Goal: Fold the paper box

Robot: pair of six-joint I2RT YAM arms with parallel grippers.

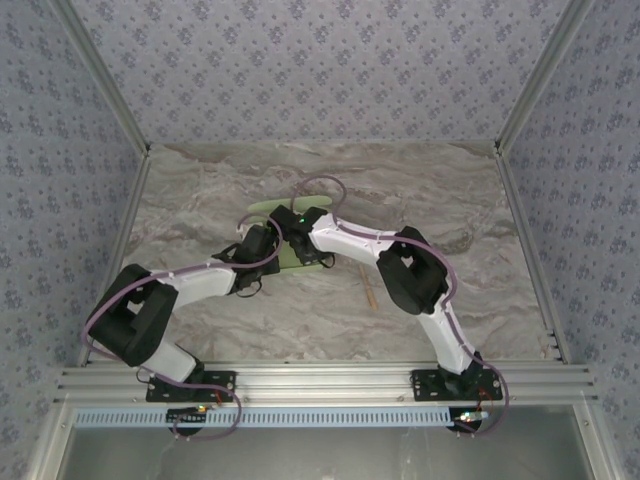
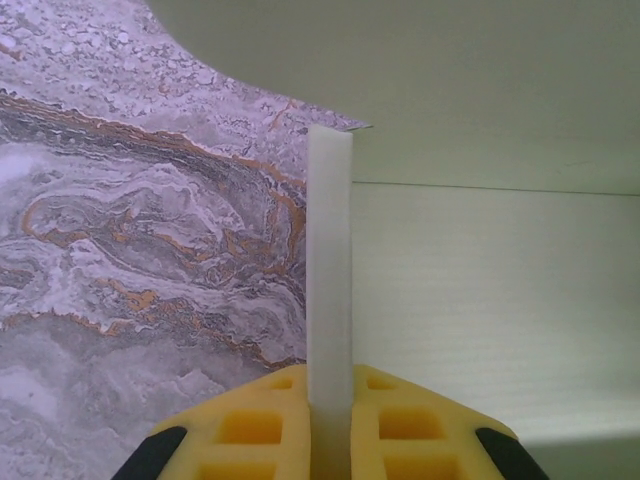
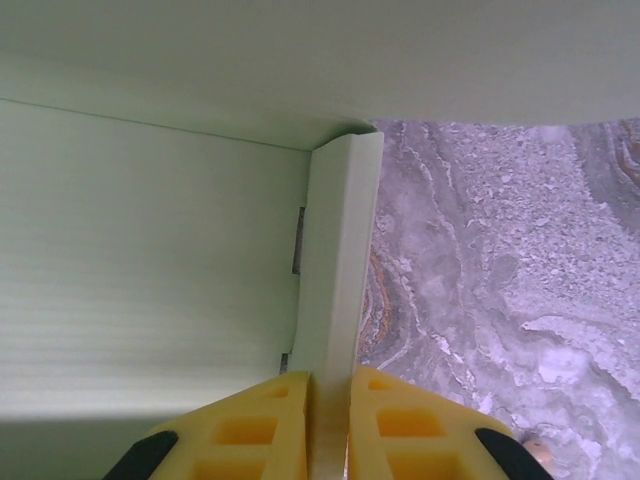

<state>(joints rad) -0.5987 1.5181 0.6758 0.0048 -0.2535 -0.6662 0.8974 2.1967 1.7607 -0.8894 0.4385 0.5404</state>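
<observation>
Lying near the middle of the marbled tabletop (image 1: 430, 190), the paper box (image 1: 262, 208) is pale green card; one corner of it peeks out at about 10 o'clock from where the two arms meet. In the left wrist view, a narrow upright flap of the card stands inside the left claw (image 2: 330, 405), which is clenched on it, and a broad panel spreads toward 3 o'clock. In the right wrist view, the right claw (image 3: 330, 400) likewise pinches an upright strip of the box, its panel spreading toward 9 o'clock. A thin tan stick (image 1: 368, 295) rests on the tabletop at roughly 4 o'clock from the box, apart from it
</observation>
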